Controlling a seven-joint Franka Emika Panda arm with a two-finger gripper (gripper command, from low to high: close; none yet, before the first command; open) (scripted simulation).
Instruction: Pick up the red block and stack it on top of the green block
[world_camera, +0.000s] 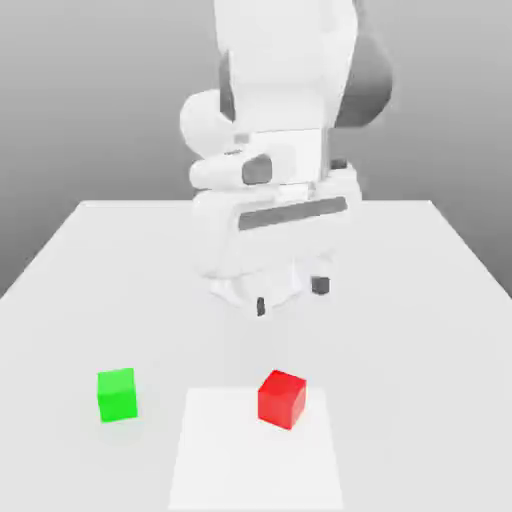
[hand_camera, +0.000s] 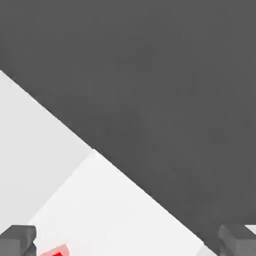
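Kept gripper wide open, empty, hovering above table, behind red block. Red block sat on paler square patch, at its far corner; green block off patch, well apart from red block toward exterior view's left. Best approach, I judged: centre fingers over red block, square them to its faces, descend straight. Hand view gave me finger pads and sliver of red block; exterior view gave both blocks' layout.
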